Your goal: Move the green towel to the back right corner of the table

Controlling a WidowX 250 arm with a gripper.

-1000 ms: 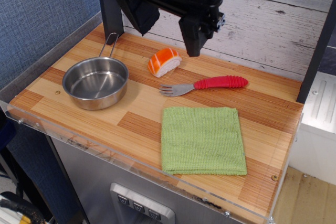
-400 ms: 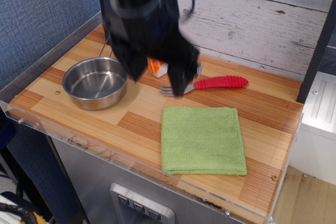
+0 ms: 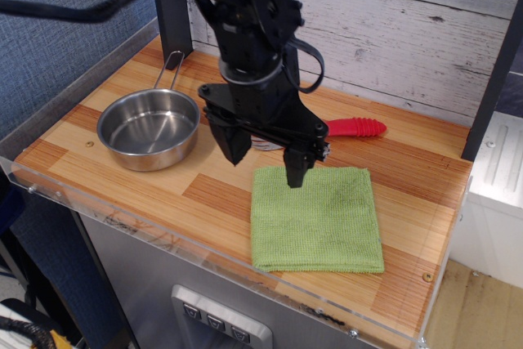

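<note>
The green towel (image 3: 319, 220) lies flat on the front right part of the striped wooden table (image 3: 131, 187). My gripper (image 3: 263, 159) hangs open just above the towel's back left corner. One dark finger (image 3: 294, 167) is over the towel's back edge, the other finger (image 3: 233, 146) is over bare wood to the left of it. The gripper holds nothing.
A steel pan (image 3: 149, 127) with a handle sits at the left. A fork with a red handle (image 3: 353, 127) lies behind the towel, its head hidden by my arm. A black post (image 3: 173, 18) stands at the back left. A clear plastic rim (image 3: 163, 239) runs along the front edge.
My arm has swung down and forward from the back wall to the towel's back left corner. It now hides the orange sushi piece and the fork's head. The towel has not moved.
</note>
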